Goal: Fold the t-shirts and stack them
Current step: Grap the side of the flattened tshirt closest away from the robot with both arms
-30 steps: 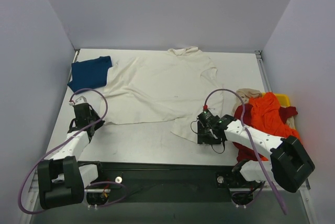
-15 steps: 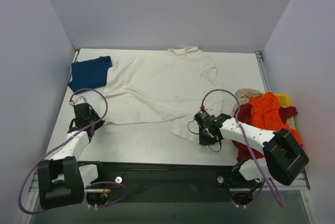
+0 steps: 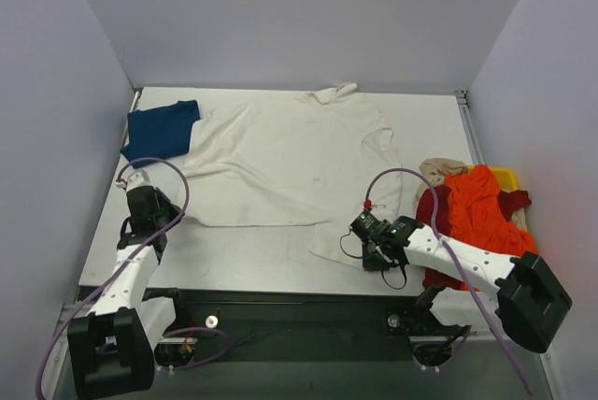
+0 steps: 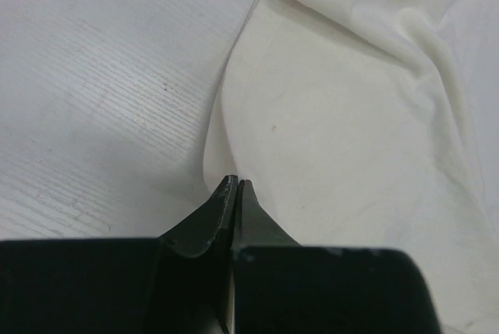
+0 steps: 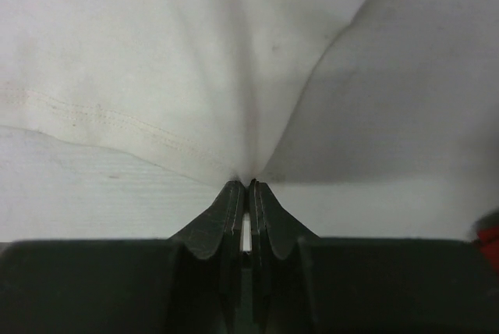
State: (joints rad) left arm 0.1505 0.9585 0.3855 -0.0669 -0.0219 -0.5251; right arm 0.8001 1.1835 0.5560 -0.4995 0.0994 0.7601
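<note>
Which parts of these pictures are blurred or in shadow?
Top external view: evenly lit and sharp, the cream t-shirt clear. Left wrist view: the left gripper is blurred up close, the cloth sharper. Right wrist view: the right gripper is blurred too, and the bare table to its right lies in grey shade.

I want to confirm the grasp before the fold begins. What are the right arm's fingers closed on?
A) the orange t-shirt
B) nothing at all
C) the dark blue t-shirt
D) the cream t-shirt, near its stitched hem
D: in the right wrist view the right fingers are shut on the cream t-shirt, whose cloth puckers into their tips right where the stitched hem ends.
</note>
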